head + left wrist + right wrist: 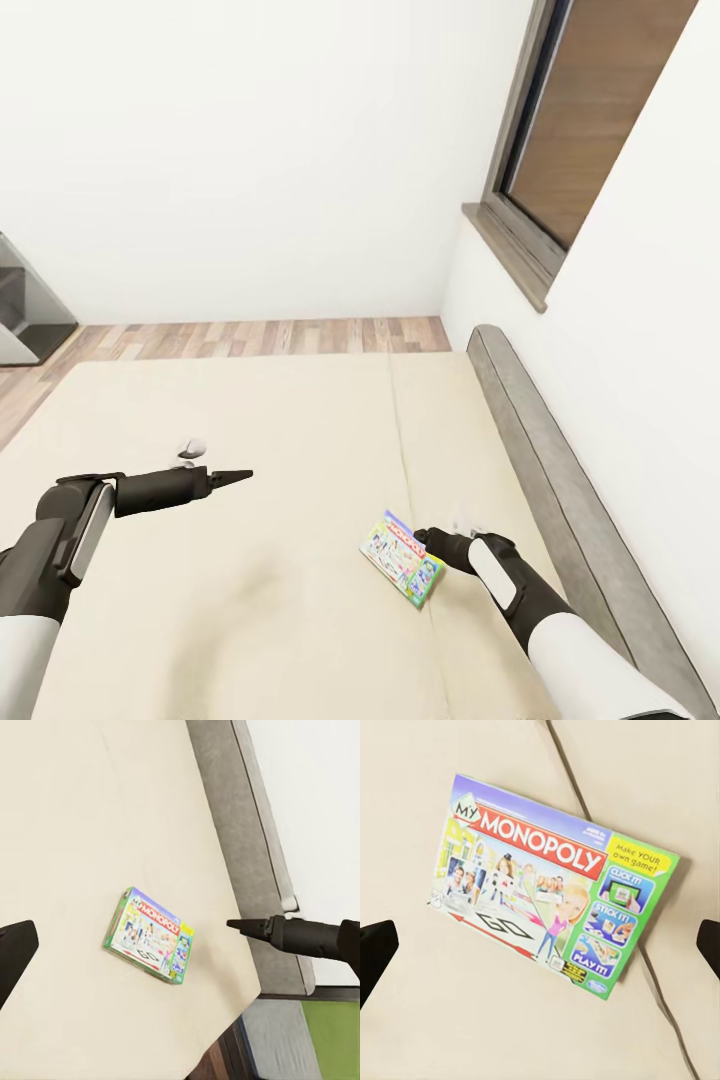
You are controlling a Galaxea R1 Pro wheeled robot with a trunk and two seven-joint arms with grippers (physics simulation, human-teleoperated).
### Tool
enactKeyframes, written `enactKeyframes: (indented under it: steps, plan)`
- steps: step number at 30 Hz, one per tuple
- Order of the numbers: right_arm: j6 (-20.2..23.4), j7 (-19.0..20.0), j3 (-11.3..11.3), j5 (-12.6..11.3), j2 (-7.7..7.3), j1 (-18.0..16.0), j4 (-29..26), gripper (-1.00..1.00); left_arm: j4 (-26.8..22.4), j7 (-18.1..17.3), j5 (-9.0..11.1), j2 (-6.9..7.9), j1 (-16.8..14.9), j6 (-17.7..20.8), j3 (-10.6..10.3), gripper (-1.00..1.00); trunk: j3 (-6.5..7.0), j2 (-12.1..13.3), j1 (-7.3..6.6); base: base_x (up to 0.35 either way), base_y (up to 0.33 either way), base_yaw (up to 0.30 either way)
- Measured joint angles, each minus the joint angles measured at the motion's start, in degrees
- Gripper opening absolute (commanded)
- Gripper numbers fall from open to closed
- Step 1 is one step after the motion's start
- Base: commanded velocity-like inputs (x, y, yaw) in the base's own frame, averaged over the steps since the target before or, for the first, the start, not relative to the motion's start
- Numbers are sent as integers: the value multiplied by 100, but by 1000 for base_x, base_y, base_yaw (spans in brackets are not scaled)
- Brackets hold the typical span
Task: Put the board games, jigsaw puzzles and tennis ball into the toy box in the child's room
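Glossy printed cardboard board game [556, 886] on matt cream cloth bed [250, 420].

Home bedroom: wide bed [250, 440] with cream mattresses and grey frame against the right wall, wood-plank floor [250, 338] beyond, plain white walls, window [590, 110] at far right, board game [402, 557] lying on the mattress.

A: What are the arms made of, by the look?

B: White shells on the lower sections, then dark grey, near-black forearms. Each forearm carries a pale grey-white panel along its side.

A: And the ends?

B: The left claw [235, 476] tapers to slim black pointed fingers, with a small whitish knob beside its wrist. The right claw [425, 541] is black and rounded, with smooth matte casing.
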Motion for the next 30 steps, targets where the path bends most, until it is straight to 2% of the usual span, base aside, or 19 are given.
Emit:
enactKeyframes:
  steps: [30]
  plan:
    - [-3, 14, -52, -4, 11, 0, -14, 100, 0, 4, -8, -4, 0, 0, -8, 100, -13, 0, 0, 0, 0, 0]
